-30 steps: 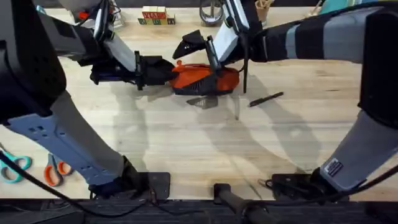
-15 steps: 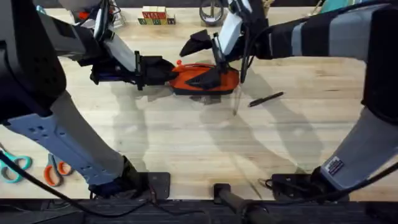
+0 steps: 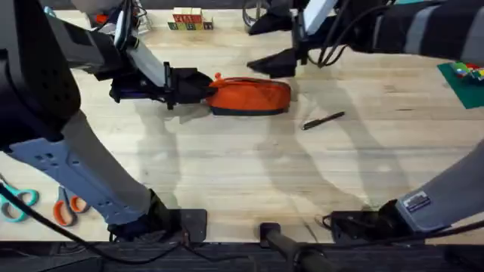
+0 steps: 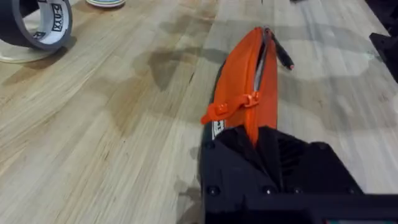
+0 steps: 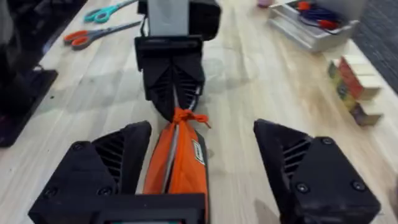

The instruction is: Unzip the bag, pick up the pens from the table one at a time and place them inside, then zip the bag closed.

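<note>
The orange bag (image 3: 249, 96) lies on the table (image 3: 242, 174) at the far middle. My left gripper (image 3: 189, 85) is shut on the bag's left end (image 4: 249, 93), just behind the orange zipper pull (image 4: 233, 106). The zipper gapes along the top. A dark stick with a red tip (image 4: 283, 56) shows at the bag's far end. My right gripper (image 3: 272, 44) hangs open above and just behind the bag, its fingers (image 5: 118, 168) spread on the far side of the bag (image 5: 177, 162) below. A black pen (image 3: 324, 120) lies on the table to the right of the bag.
Teal scissors (image 3: 15, 202) and orange scissors (image 3: 68, 205) lie at the near left. Wooden blocks (image 3: 189, 19) stand at the far edge, with a tape roll (image 4: 37, 25) nearby. A green mat (image 3: 463, 75) sits at the far right.
My right gripper has lifted off the bag and drawn back toward the far edge, open. The left gripper and the bag have stayed put.
</note>
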